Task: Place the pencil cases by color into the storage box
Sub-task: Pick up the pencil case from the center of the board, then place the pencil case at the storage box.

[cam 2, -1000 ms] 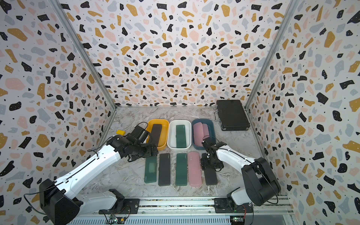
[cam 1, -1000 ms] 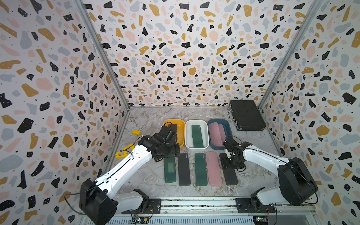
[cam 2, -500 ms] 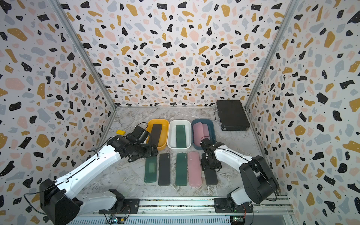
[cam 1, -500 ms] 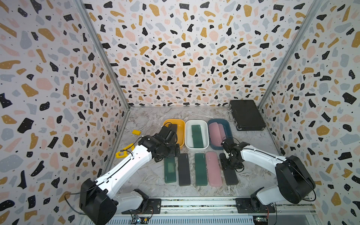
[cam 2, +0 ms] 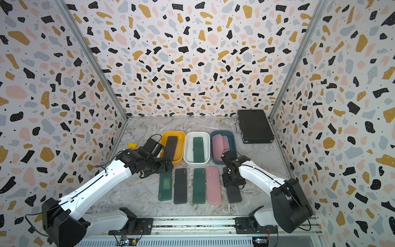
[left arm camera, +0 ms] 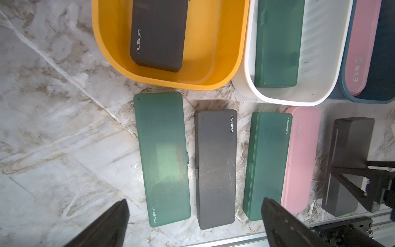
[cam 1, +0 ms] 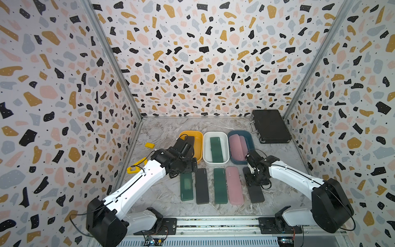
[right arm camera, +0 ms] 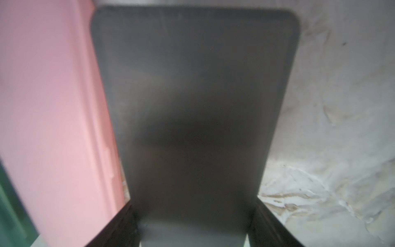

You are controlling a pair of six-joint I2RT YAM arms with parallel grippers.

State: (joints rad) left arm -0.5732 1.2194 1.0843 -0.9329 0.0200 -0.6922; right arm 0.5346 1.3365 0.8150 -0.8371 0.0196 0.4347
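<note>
Five pencil cases lie in a row on the marble: green, black, green, pink and black. My right gripper points down over the far half of the rightmost black case, with a finger pressed against each long edge. I cannot tell whether the case is off the table. My left gripper hangs open and empty above the far ends of the left cases, by the yellow box. That box holds a black case, the white box a green one, the blue box pink ones.
A large black briefcase lies at the back right against the wall. A small yellow block and a yellow frame-shaped piece sit by the left wall. The pink case lies close beside the gripped black one.
The right gripper's fingers have closed in onto the rightmost black case, and that arm has shifted slightly right. The left arm has not moved.
</note>
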